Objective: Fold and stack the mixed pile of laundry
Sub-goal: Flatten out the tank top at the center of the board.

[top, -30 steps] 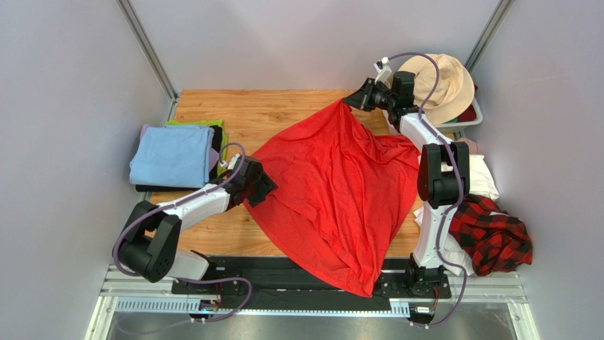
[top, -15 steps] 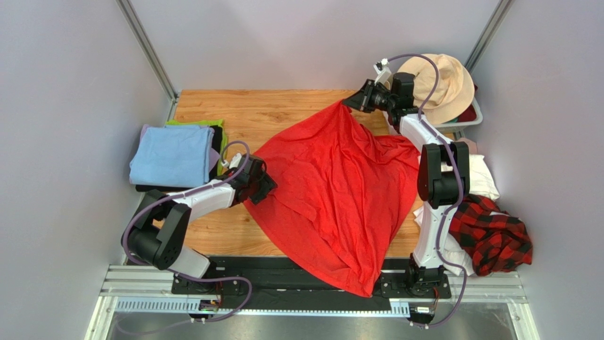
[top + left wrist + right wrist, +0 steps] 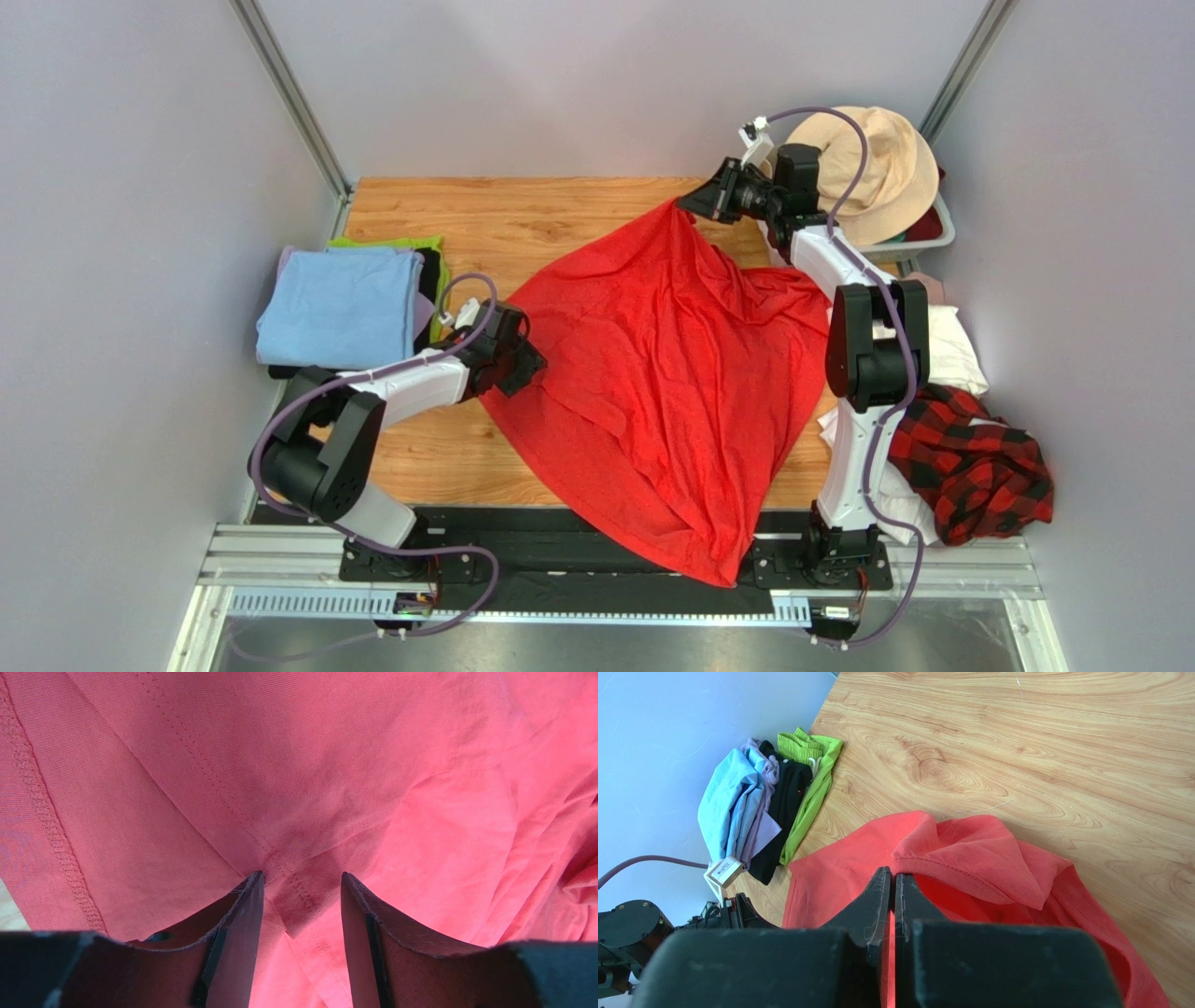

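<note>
A large red T-shirt (image 3: 673, 378) lies spread over the wooden table (image 3: 547, 224), its near corner hanging over the front edge. My right gripper (image 3: 692, 207) is shut on the shirt's far corner by the collar (image 3: 962, 864) and holds it up at the back. My left gripper (image 3: 522, 367) is at the shirt's left edge, its jaws open over a seam fold (image 3: 298, 896). A red-and-black plaid shirt (image 3: 982, 469) and white cloths (image 3: 957, 350) lie at the right edge behind the right arm.
A stack of folded light blue (image 3: 341, 308), black and green (image 3: 393, 245) cloths sits at the table's left edge, also in the right wrist view (image 3: 759, 805). A white basket (image 3: 937, 231) with a beige bucket hat (image 3: 877, 168) stands at the back right.
My left arm has swung its elbow inward and its gripper has edged slightly lower at the shirt's left edge. The right gripper and shirt have hardly moved.
</note>
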